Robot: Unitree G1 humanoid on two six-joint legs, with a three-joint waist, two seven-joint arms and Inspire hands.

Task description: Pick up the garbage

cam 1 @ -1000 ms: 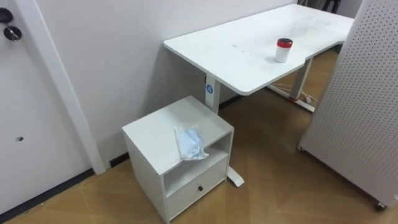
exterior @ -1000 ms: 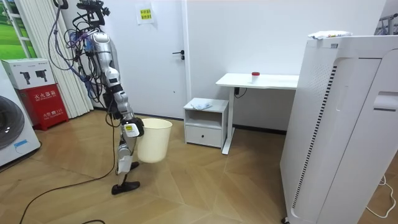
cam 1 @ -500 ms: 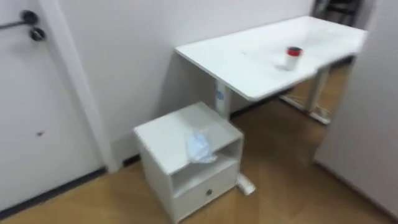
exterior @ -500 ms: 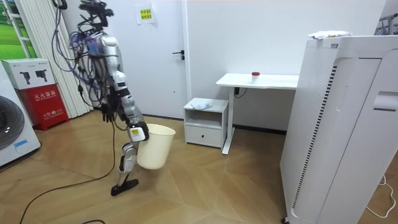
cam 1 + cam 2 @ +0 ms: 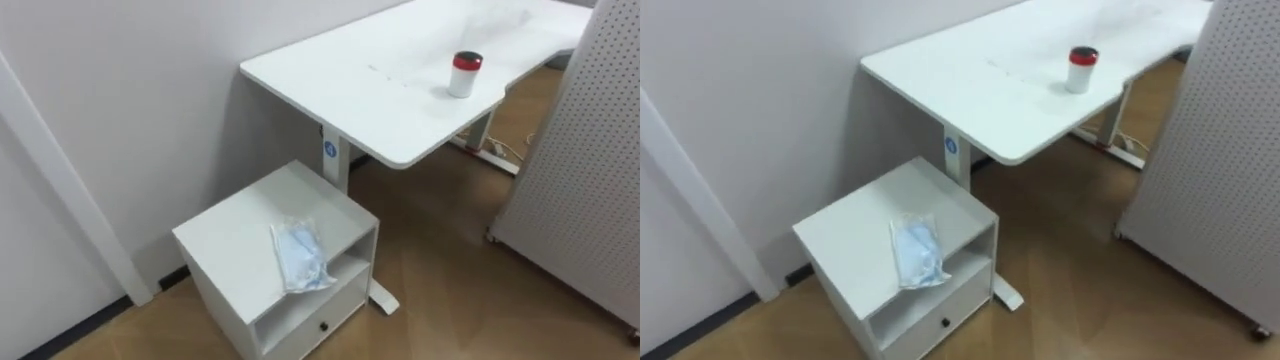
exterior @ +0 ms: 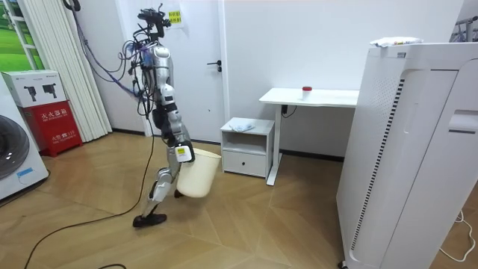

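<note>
Crumpled pale-blue face mask lies on small white cabinet; right hand at cream plastic bin, finger state unclear.

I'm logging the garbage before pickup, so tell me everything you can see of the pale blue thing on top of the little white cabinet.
The pale blue item looks like a face mask, soft, thin and crumpled, possibly in a clear wrapper, though that is hard to tell. It lies flat and slightly askew on the top of the white cabinet, near the front edge above the open shelf, with one end drooping just over that edge. It rests only on the cabinet top.
</note>
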